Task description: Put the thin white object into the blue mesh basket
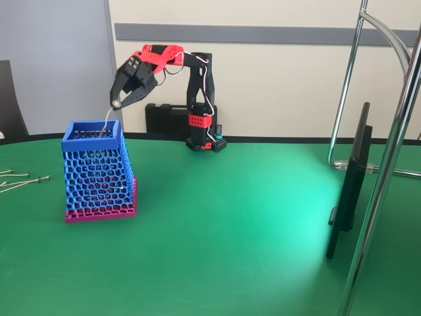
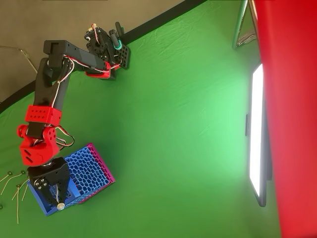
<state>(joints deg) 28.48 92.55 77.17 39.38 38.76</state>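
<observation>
Thin white object (image 1: 106, 122) hangs from the closed gripper (image 1: 119, 101), its lower end inside the blue mesh basket (image 1: 99, 174).

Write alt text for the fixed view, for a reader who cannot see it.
A red-and-black robot arm's pincer holds a thin white curved strip above a tall blue honeycomb-mesh basket with a pink base, the strip's lower end dipping inside the rim. Thin white strips with small dark ends lie left of it on the green table.

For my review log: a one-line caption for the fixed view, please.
Red-and-black arm's hand holds the thin white object above the blue mesh basket, its lower end dipping past the rim.
</observation>
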